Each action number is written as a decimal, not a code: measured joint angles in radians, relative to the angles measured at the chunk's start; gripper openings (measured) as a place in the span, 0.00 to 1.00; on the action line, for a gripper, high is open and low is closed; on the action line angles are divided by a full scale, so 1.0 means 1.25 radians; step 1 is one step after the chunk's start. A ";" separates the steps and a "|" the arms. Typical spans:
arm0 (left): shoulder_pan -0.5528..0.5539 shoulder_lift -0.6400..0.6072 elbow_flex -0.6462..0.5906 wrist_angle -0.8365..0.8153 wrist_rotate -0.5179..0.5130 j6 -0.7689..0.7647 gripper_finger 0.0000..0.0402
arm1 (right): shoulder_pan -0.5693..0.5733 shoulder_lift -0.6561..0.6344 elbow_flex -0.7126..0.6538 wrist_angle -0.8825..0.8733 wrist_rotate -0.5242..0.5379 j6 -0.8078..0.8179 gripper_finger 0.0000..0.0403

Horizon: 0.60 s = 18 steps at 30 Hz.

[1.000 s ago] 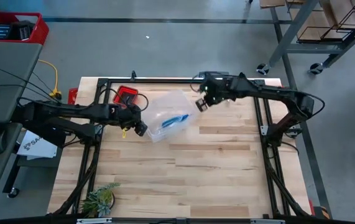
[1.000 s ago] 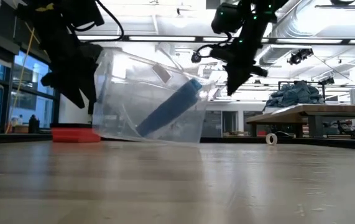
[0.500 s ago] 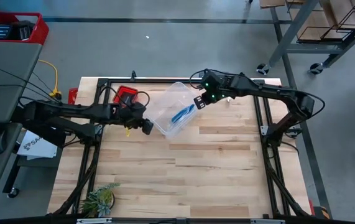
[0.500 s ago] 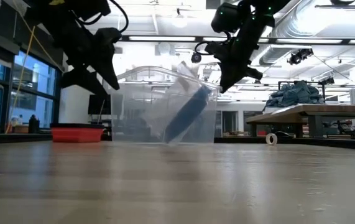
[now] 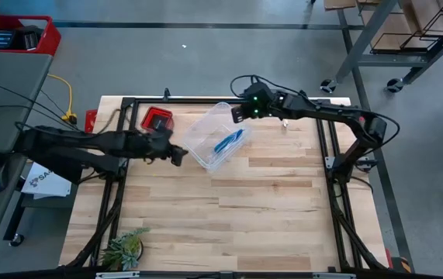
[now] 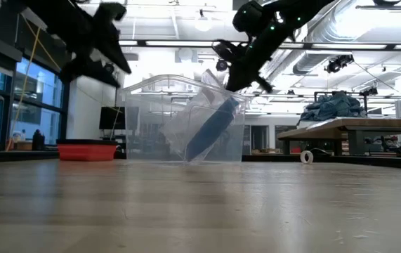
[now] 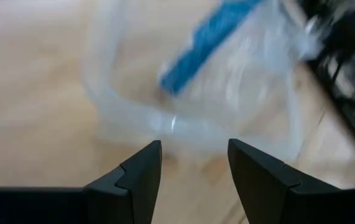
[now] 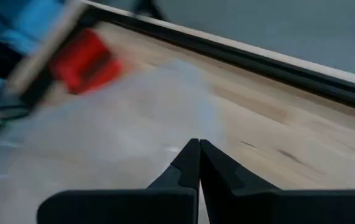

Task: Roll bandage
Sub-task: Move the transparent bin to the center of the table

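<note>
The bandage (image 5: 228, 142) is not yet available for rolling: it lies as a bright blue strip inside the clear plastic box (image 5: 212, 136), slanting upward within it in the low view. The box stands on the wooden table (image 5: 268, 209) toward the far middle, just beside the small red tray (image 5: 157, 119).

The right gripper (image 5: 237, 114) is at the box's far upper corner, above the table surface. Its fingers are pressed fully together, and the right wrist view shows their tips meeting over pale plastic. Whether plastic is pinched between them cannot be told from these views, though the box stands flat on the table and nothing shows that corner being held up.

The left gripper (image 5: 176, 156) is near the box's near-left side, apart from it and clear of the table. Its fingers are spread with nothing between them, and its wrist view looks straight at the box's lower edge with the bandage showing through. This position appears to place it for taking hold of the opposite edge of the box.

Judged progress is early: the bandage must come out of the box before any rolling. The thin film is slippery and gives easily, so a grip on it may slide or catch the bandage with it
</note>
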 joint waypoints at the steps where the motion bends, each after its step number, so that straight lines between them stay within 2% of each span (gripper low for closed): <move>1: 0.004 -0.026 0.000 -0.001 -0.018 0.006 0.45 | 0.003 0.009 0.000 0.033 -0.024 -0.001 0.00; 3: 0.011 -0.073 0.000 -0.005 -0.045 0.015 0.45 | 0.012 0.022 0.000 0.054 -0.061 0.001 0.00; 8: 0.024 -0.166 0.000 -0.019 -0.097 0.018 0.45 | 0.054 0.028 0.000 -0.057 -0.086 -0.041 0.00; 12: 0.025 -0.192 0.000 -0.044 -0.140 0.018 0.45 | 0.085 0.016 0.000 -0.165 -0.094 -0.064 0.00; 18: 0.024 -0.192 -0.001 -0.072 -0.137 0.019 0.45 | 0.140 0.008 0.000 -0.252 -0.094 -0.035 0.00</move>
